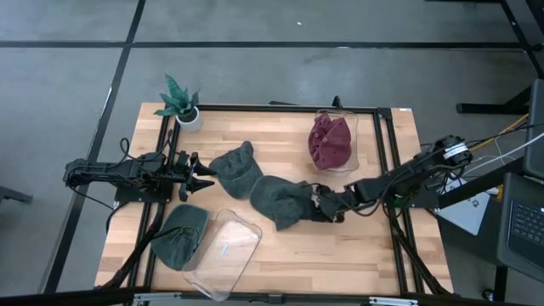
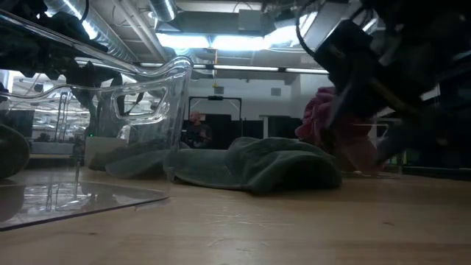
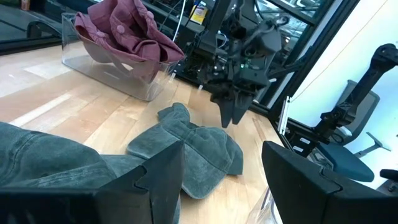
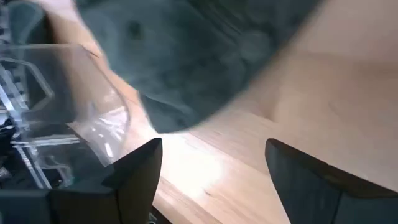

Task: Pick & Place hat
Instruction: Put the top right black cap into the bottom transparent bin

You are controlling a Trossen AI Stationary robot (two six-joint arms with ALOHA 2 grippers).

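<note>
Wooden table [image 1: 357,246], centre: 2 soft green hats; right gripper [image 1: 324,206] open-jawed at nearer hat [image 1: 280,200], left gripper [image 1: 204,177] open beside other hat [image 1: 235,167]. Limp, light fabric likely; pinch a fold or brim.

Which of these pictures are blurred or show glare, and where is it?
Right wrist view: the green hat is smeared by blur, with a bright glare patch on the table. Low view: ceiling lights are washed out, and the near clear container is out of focus. High view: evenly lit. Left wrist view: sharp, though bright at the window side.
</note>
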